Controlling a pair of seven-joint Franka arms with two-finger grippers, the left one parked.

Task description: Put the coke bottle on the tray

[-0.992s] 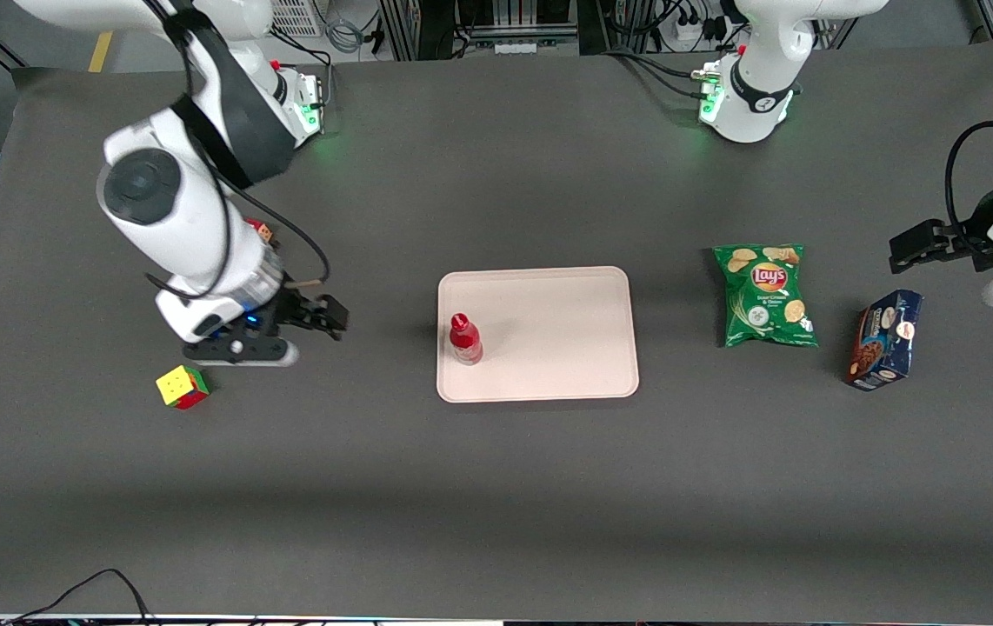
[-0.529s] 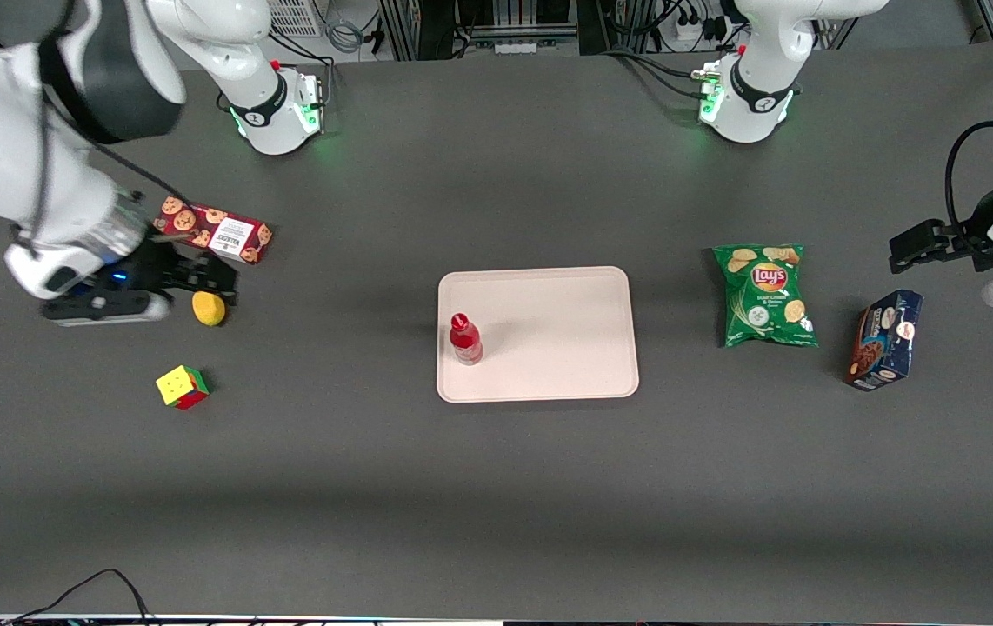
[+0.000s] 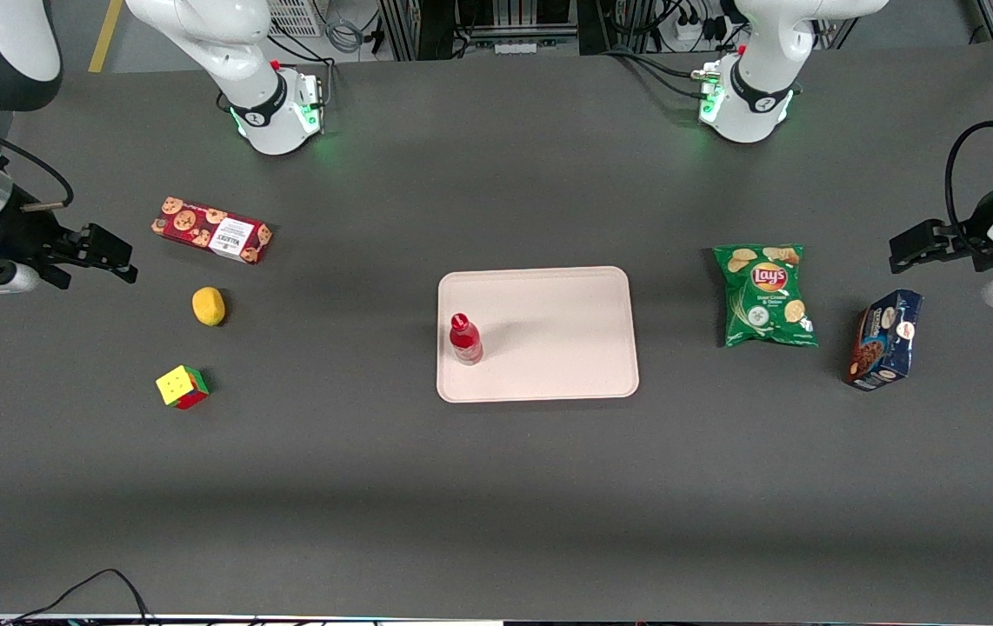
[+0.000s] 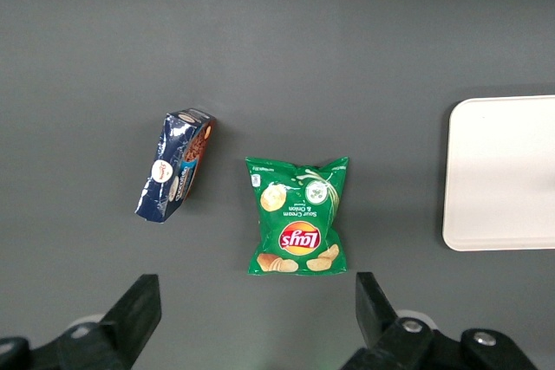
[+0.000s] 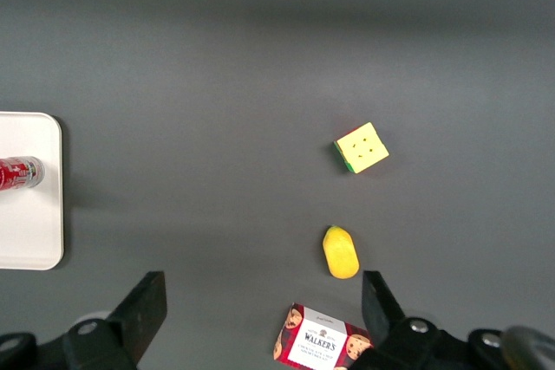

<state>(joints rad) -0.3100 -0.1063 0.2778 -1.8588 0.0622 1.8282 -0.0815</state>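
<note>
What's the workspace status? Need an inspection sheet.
Surface: dark grey table, flat.
Job's things: coke bottle upright on tray, near its edge.
Clutter: cookie box, lemon, puzzle cube toward working arm's end; chips bag, blue box toward parked arm's.
Grippers: gripper open, empty, at working arm's table end.
Cables: loop at table's near edge.
Surroundings: racks, wiring.
</note>
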